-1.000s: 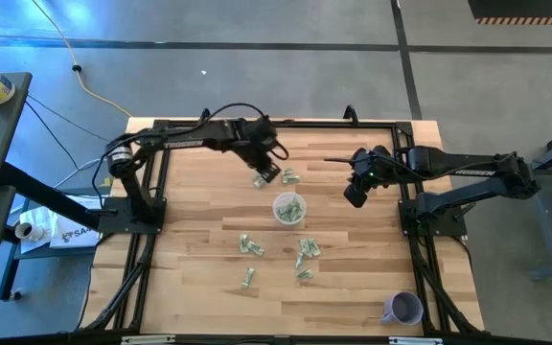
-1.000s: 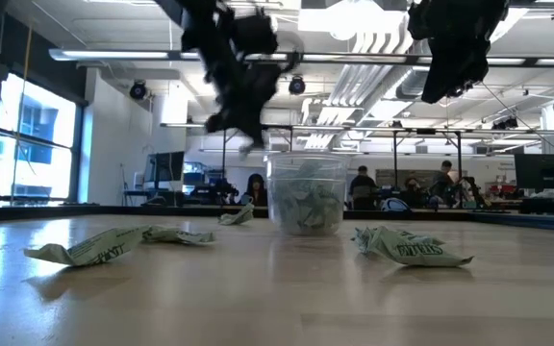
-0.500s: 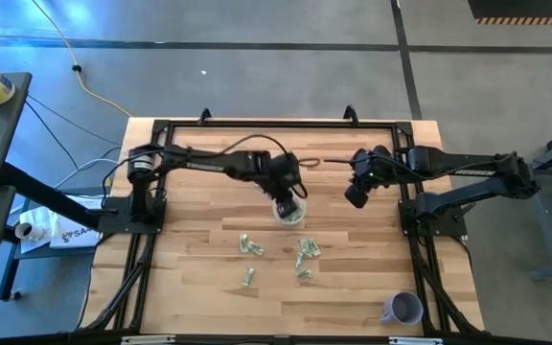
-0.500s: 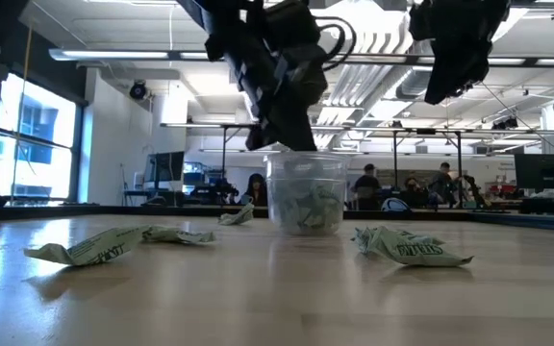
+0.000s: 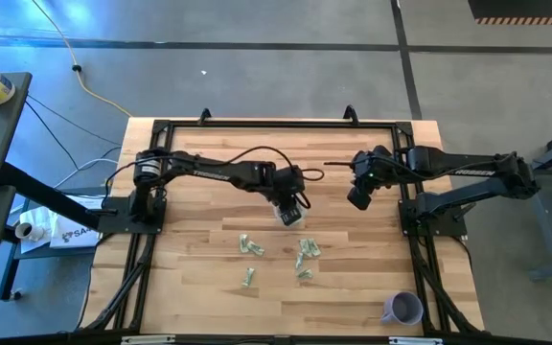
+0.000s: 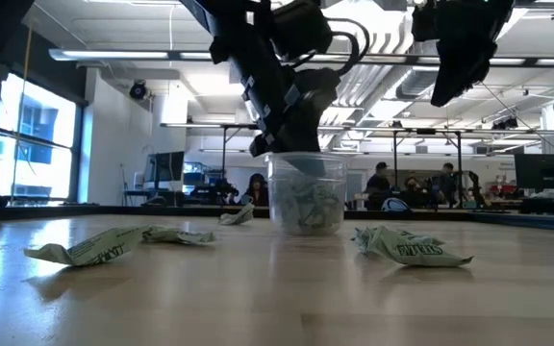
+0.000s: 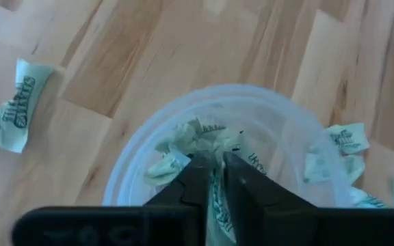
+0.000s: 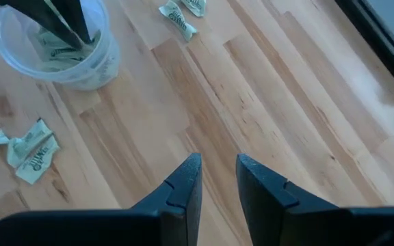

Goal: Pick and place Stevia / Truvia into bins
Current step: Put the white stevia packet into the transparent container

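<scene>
The left gripper [image 7: 215, 164] hangs with its fingertips just inside the mouth of the cup [image 7: 142, 160], directly over the heap of packets [image 7: 183, 140] already there. Its fingers stand slightly apart with a green-and-white packet between them, so it looks like a release under way; I cannot tell whether the packet is free yet. The risk is that the paper clings to a finger and rides out when the arm lifts, landing on the table [image 5: 199, 278]. The fingertips sit near the middle of the cup's mouth, but a sideways exit could still nudge or tip the light cup and spill the heap.

More packets [image 5: 251, 246] lie loose around the cup, between the two arm bases. The right gripper [image 8: 216, 171] waits well off to the cup's side, above bare wood, fingers a little apart and empty.
</scene>
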`<action>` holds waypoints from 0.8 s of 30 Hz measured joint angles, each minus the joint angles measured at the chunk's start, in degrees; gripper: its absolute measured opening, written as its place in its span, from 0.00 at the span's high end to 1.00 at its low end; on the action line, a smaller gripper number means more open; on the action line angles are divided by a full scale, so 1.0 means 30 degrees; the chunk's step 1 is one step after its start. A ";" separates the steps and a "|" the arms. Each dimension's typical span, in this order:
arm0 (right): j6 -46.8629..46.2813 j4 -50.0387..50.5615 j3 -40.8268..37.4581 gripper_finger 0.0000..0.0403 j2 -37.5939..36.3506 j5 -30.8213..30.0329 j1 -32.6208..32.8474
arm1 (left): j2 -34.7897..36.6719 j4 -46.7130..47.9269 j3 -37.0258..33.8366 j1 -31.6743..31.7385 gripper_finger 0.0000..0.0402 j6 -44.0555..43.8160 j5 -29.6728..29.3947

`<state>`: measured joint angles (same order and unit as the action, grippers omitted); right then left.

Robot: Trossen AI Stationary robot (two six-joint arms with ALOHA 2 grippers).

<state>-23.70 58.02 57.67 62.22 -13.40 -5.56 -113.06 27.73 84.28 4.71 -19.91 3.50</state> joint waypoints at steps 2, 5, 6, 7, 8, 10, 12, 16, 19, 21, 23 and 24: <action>0.0230 0.0000 0.0000 0.79 0.0000 -0.0077 0.0000 | 0.0000 0.0279 0.0468 0.0013 0.76 -0.0019 0.0381; 0.0527 0.0000 0.0000 0.79 0.0000 -0.0070 0.0000 | 0.0007 0.1138 0.1209 0.0006 0.69 -0.0014 0.0491; 0.0559 -0.0007 0.0000 0.79 0.0000 -0.0070 0.0000 | 0.0007 0.1667 0.1551 -0.0001 0.66 0.0000 0.0487; 0.0567 0.0000 0.0000 0.79 0.0000 -0.0070 0.0000 | 0.0007 0.2262 0.2015 0.0023 0.64 0.0012 0.0485; 0.0571 -0.0001 0.0000 0.79 0.0000 -0.0070 0.0000 | 0.0007 0.2866 0.2485 0.0035 0.61 0.0033 0.0489; 0.0672 -0.0007 0.0000 0.79 0.0000 -0.0070 0.0000 | 0.0022 0.4279 0.3410 0.0046 0.57 0.0058 0.0485; 0.0850 -0.0007 0.0000 0.79 0.0000 -0.0069 0.0000 | 0.0022 0.5740 0.4205 0.0050 0.53 0.0530 0.0478; 0.1119 -0.0007 0.0000 0.79 0.0000 -0.0063 0.0000 | 0.0022 0.8354 0.5964 0.0050 0.47 0.1784 0.0456; 0.1479 -0.0007 0.0000 0.79 0.0000 -0.0146 0.0000 | 0.0022 1.0627 0.7238 0.0050 0.46 0.2756 -0.0556; 0.1560 -0.0015 0.0000 0.79 0.0000 -0.0335 0.0000 | 0.0027 1.2292 0.7699 0.0052 0.46 0.3583 -0.2038; 0.1565 -0.0015 0.0000 0.79 0.0000 -0.0535 0.0000 | 0.0029 1.4078 0.7735 0.0288 0.48 0.4284 -0.3591; 0.1565 -0.0015 0.0000 0.79 0.0000 -0.0608 0.0000 | 0.0022 1.5088 0.7688 0.0473 0.48 0.4464 -0.4142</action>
<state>-19.00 57.98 57.67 62.22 -15.22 -5.56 -112.99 73.00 107.34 6.13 -6.52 -8.93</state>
